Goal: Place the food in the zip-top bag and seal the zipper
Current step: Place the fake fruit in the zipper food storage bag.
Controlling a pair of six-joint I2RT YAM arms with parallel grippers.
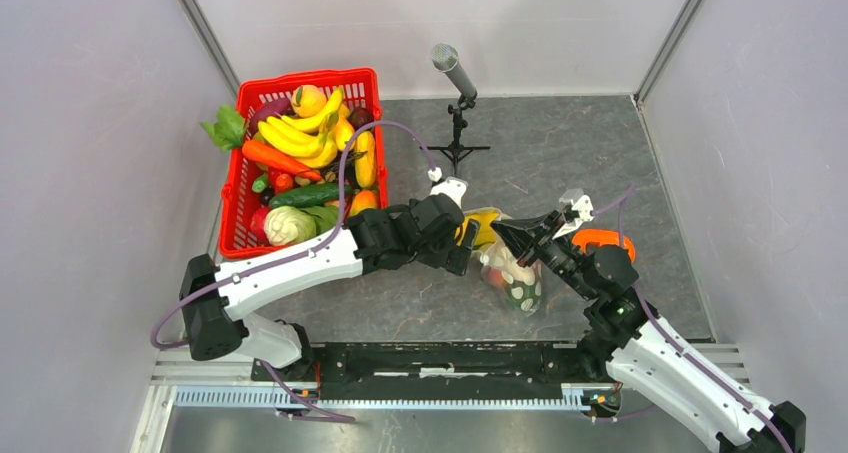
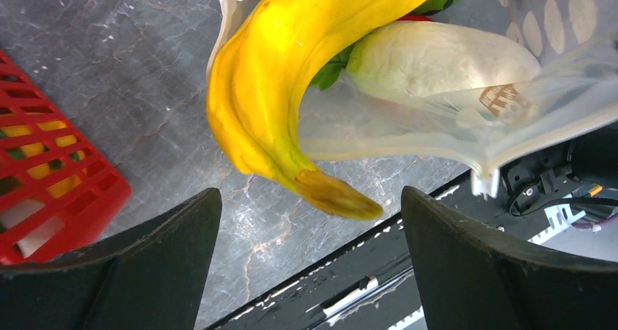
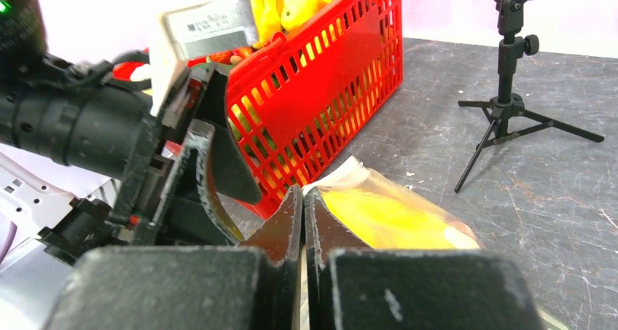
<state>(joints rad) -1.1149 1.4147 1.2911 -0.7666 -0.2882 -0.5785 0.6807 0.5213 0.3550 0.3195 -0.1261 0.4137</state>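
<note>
The zip-top bag [image 1: 515,278] hangs from my right gripper between the two arms, clear with white dots, with several food pieces inside. A yellow banana [image 2: 284,89] sticks halfway out of its mouth, past the white zipper [image 2: 223,31] strip. My left gripper [image 2: 310,193] is open just short of the banana's brown tip, touching nothing. In the top view it [image 1: 465,248] is at the bag's left end. My right gripper [image 3: 302,195] is shut on the zip-top bag's mouth edge [image 3: 342,175]. The banana [image 3: 386,221] shows yellow through the plastic.
A red lattice basket [image 1: 232,198] with bananas, a carrot, a cucumber and other food stands at the back left. A microphone on a small black tripod [image 1: 458,123] is behind the bag. An orange object [image 1: 600,240] lies beside the right arm. White walls enclose the table.
</note>
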